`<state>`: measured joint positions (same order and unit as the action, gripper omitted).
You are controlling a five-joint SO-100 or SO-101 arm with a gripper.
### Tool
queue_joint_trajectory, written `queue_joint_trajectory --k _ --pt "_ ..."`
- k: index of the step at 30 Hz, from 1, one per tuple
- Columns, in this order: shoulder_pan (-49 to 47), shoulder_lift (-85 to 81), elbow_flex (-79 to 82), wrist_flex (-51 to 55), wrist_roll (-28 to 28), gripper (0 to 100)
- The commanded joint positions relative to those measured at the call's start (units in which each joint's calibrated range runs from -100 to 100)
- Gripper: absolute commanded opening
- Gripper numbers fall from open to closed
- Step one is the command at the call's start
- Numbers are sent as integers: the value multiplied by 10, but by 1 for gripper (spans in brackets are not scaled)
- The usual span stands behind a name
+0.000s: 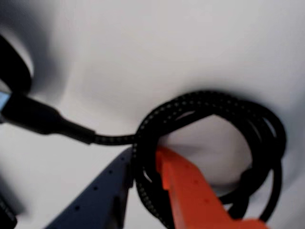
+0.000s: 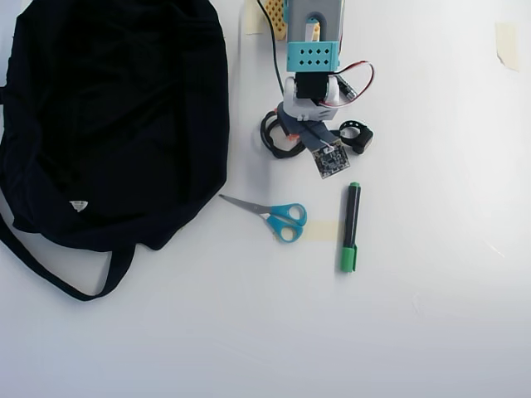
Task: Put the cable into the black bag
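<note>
The black braided cable (image 1: 200, 98) lies coiled on the white table, its plug end (image 1: 38, 117) stretching left in the wrist view. My gripper (image 1: 144, 155) straddles the left side of the coil: the orange finger (image 1: 190, 191) is inside the loop, the dark grey finger (image 1: 102, 191) outside, and the strands fill the gap between them. In the overhead view the gripper (image 2: 290, 137) sits over the cable (image 2: 267, 133), right of the black bag (image 2: 116, 116). The bag lies flat at the upper left, a few centimetres from the cable.
Blue-handled scissors (image 2: 278, 217) and a green marker (image 2: 351, 225) lie in front of the gripper. A small black ring-shaped object (image 2: 358, 134) sits just right of it. The arm base (image 2: 311, 16) is at the top edge. The bag strap (image 2: 75, 282) loops out at the lower left.
</note>
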<state>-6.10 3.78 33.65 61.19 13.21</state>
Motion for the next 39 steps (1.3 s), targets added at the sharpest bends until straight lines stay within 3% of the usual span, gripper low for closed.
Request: queue_joint_trajectory --k 1,11,22,30,39 --pt "-6 -12 -30 7 1 2" --pt "-13 -131 -72 111 1 2" --pt "-9 -257 -72 131 -6 2" --pt "-1 -341 -76 124 -73 2" --pt "8 -381 -84 124 -79 2"
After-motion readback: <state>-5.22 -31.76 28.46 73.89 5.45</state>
